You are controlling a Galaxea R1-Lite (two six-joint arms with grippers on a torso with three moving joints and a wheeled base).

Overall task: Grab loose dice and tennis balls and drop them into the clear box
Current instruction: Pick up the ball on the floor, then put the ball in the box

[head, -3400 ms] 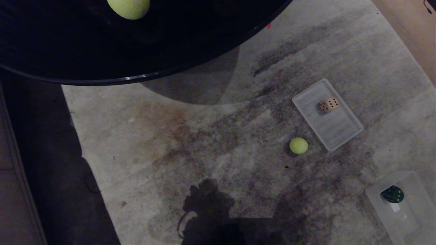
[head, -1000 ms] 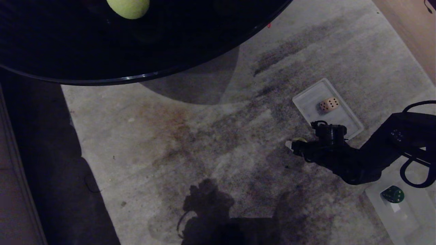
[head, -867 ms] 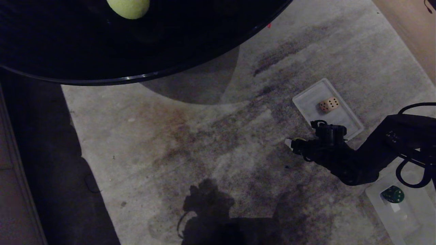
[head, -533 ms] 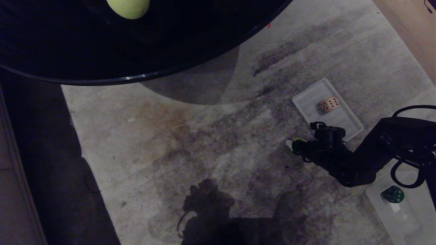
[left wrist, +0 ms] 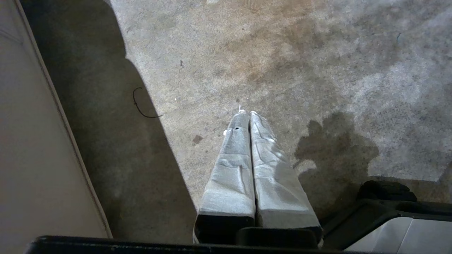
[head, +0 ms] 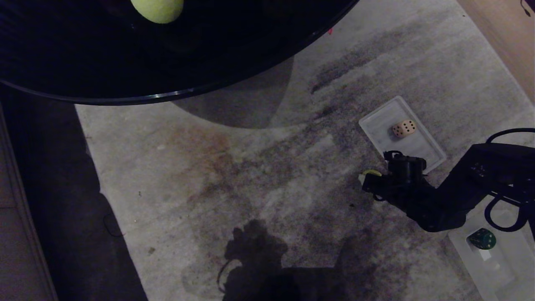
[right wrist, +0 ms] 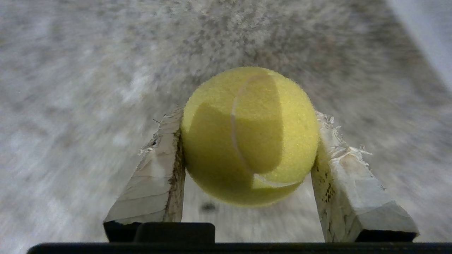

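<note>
Fuzz-covered tennis ball (right wrist: 249, 135) clamped between right gripper (right wrist: 247, 176) pads; at 1 o'clock, ribbed panel (head: 422, 148) carries tan die (head: 403, 128).

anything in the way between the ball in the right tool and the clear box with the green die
Nothing visible: the fuzzy yellow-green tennis ball sits in the right tool, and only bare stained floor shows toward the clear plastic box, though the black right arm hides part.
</note>
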